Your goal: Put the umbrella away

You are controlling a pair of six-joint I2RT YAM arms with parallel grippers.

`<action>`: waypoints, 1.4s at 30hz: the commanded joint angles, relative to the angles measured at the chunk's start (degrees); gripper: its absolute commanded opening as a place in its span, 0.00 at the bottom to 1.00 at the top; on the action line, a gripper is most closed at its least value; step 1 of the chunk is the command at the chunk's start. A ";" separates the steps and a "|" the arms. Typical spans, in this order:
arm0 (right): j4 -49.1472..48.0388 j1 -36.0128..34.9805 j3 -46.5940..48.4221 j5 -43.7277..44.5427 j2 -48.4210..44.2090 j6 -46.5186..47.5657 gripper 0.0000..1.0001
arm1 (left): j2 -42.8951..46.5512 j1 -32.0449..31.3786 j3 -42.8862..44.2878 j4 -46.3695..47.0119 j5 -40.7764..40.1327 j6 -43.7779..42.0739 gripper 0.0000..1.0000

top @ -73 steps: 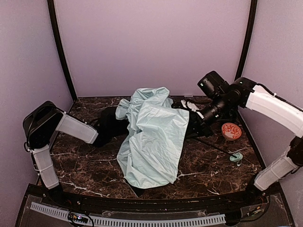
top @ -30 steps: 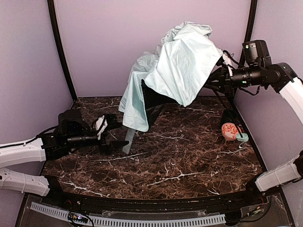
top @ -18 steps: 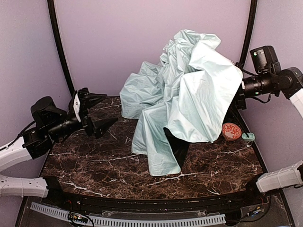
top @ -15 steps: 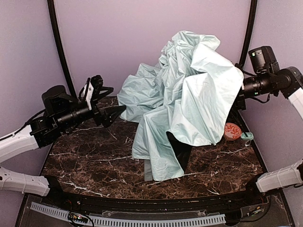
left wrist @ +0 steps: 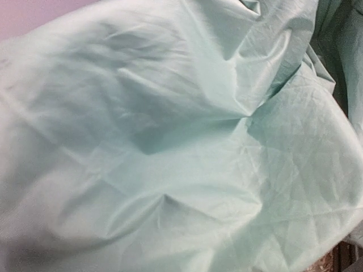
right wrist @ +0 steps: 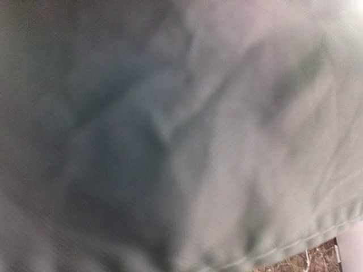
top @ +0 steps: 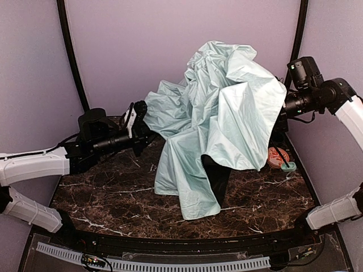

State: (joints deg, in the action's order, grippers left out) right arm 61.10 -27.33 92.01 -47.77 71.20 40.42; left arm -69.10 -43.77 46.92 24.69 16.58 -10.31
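The umbrella [top: 224, 113] hangs in the air as a crumpled mass of pale mint-green fabric, its lower edge trailing on the table. Black lining [top: 218, 177] shows underneath. Its small mint handle [top: 288, 166] lies at the right edge. My right gripper [top: 283, 109] is buried in the fabric's right side and holds the umbrella up; its fingers are hidden. My left gripper [top: 144, 126] reaches the fabric's left edge with its jaws spread. Fabric fills the left wrist view [left wrist: 181, 136] and the right wrist view [right wrist: 181, 136], and no fingers show in either.
A small orange-and-white round object [top: 275, 156] sits by the handle at the right. The dark marble table [top: 113, 192] is walled by lilac panels with black poles at the back corners. A bit of table shows in the right wrist view [right wrist: 317, 262].
My left arm has swung right and forward until its gripper meets the fabric's left edge. My right arm, having lifted the umbrella off the table, has shifted it slightly left.
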 commanded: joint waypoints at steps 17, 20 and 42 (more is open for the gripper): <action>-7.12 0.17 -2.62 -1.73 -2.62 -1.21 0.00 | 16.49 4.58 -8.75 -2.13 6.48 -0.72 0.69; -6.90 0.13 -2.33 -1.48 -2.32 -1.43 0.00 | 17.15 6.87 -4.54 -6.53 8.49 1.12 0.85; -9.01 0.09 -3.35 0.73 -3.25 -2.84 0.00 | 13.30 19.88 11.47 -19.59 29.44 10.03 0.86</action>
State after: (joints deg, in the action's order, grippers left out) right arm 56.36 -27.33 87.72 -44.97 68.01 38.41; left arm -51.77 -24.25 54.85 8.23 46.15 -3.53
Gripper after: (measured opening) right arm 0.063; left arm 0.844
